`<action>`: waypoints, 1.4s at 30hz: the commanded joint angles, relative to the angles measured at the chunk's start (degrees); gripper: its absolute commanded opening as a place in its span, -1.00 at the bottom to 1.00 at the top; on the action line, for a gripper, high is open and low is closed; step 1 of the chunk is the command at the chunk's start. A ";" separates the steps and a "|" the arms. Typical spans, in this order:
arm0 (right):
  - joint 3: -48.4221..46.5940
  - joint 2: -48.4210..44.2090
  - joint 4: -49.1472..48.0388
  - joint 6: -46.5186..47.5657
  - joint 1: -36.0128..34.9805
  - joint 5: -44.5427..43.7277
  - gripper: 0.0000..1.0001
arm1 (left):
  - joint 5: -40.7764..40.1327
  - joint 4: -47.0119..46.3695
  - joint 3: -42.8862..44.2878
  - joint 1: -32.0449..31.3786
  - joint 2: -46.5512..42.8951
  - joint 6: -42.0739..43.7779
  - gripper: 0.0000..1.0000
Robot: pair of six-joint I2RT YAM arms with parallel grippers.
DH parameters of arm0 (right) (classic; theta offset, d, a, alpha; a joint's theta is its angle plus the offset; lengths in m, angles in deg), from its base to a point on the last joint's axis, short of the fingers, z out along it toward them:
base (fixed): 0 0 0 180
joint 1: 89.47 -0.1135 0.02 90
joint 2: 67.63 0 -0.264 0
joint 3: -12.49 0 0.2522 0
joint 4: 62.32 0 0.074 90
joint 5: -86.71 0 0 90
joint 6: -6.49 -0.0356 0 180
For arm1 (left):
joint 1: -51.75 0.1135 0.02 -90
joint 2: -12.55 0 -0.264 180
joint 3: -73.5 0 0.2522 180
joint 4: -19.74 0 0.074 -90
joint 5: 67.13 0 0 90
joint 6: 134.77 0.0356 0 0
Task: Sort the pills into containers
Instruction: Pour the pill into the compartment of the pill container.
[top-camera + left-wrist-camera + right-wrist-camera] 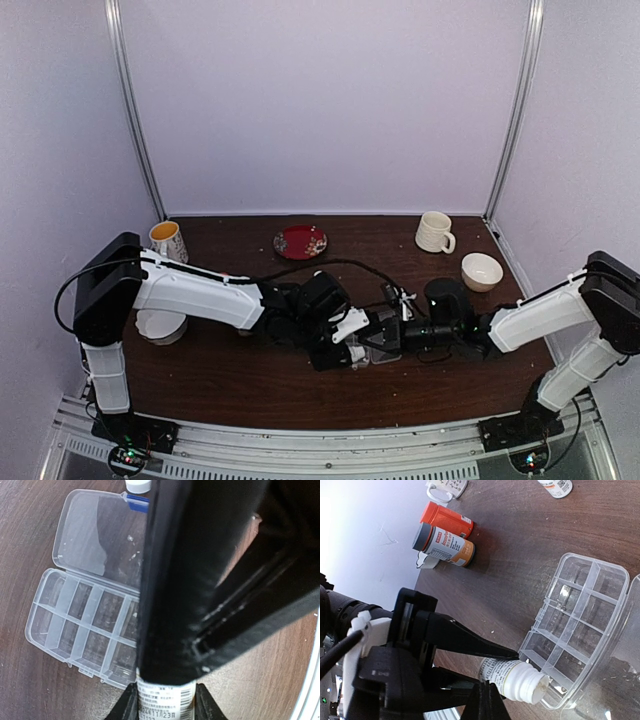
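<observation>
Two pincers meet low over the worktop [520, 540]. The left pincer [165, 706] is clamped on a tilted white bottle [517, 680], its mouth at the cells [570, 645] of the open organizer box [592, 562]. The right pincer [485, 702] is pressed together.

Organizer box [75, 625]: clear plastic, smooth, glossy, lid faintly smudged. Table [520, 545] under box: dark wood grain, matt. White bottle [512, 677] at box edge: smooth plastic, printed paper label. Orange bottle [445, 519] well apart from box: glossy plastic.
</observation>
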 commanded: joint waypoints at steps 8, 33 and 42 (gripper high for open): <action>-2.40 6.85 3.32 0.69 -0.90 1.25 -1.00 | 1.25 0.10 1.76 -0.33 1.50 0.60 -1.00; -2.90 5.35 5.25 1.10 -0.38 0.27 -1.00 | 1.56 -0.19 1.72 -0.33 1.73 0.50 -1.00; -0.26 -1.78 1.05 0.00 0.46 0.31 -1.00 | 1.37 -0.20 1.55 -0.30 1.77 0.66 -1.00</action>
